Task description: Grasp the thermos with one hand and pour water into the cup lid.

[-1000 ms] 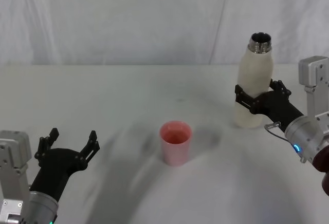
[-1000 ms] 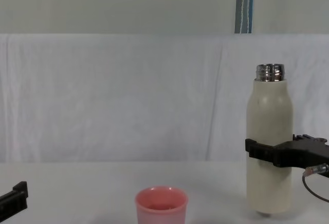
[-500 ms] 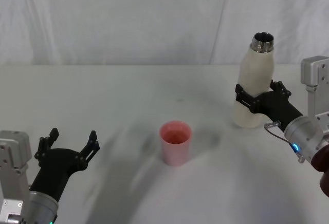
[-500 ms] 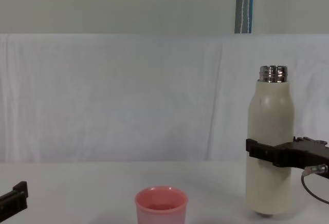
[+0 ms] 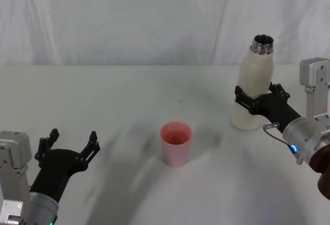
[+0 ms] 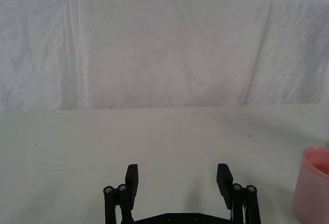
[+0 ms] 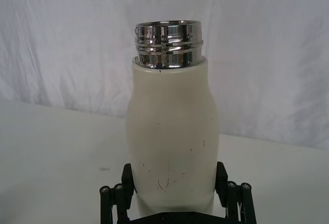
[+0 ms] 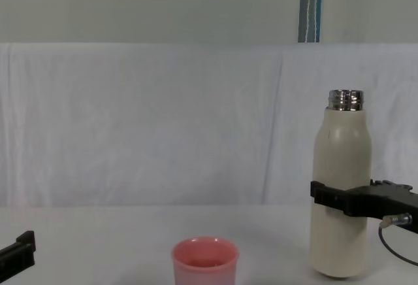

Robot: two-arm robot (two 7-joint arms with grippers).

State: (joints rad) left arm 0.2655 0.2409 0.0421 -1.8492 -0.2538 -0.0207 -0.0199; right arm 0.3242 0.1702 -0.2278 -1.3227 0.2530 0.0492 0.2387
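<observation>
The thermos (image 5: 252, 83) is a tall cream-white bottle with an open steel neck, upright at the table's right side. My right gripper (image 5: 253, 101) is shut on its lower body, jaws on either side (image 7: 172, 193). In the chest view the thermos (image 8: 341, 167) has its base just above the table. The pink cup lid (image 5: 176, 143) stands upright at the table's centre, well to the left of the thermos, also in the chest view (image 8: 204, 259). My left gripper (image 5: 69, 147) rests open at the near left, holding nothing; the left wrist view shows its fingers (image 6: 131, 179) spread, with the cup lid (image 6: 313, 183) off to one side.
A white cloth covers the table (image 5: 124, 96) and hangs as a backdrop (image 8: 163, 121) behind it. A blue-grey vertical strip (image 8: 310, 7) shows above the backdrop.
The right gripper has shifted the thermos slightly left, toward the cup lid, and a little lower in the chest view. The left arm and cup lid have not moved.
</observation>
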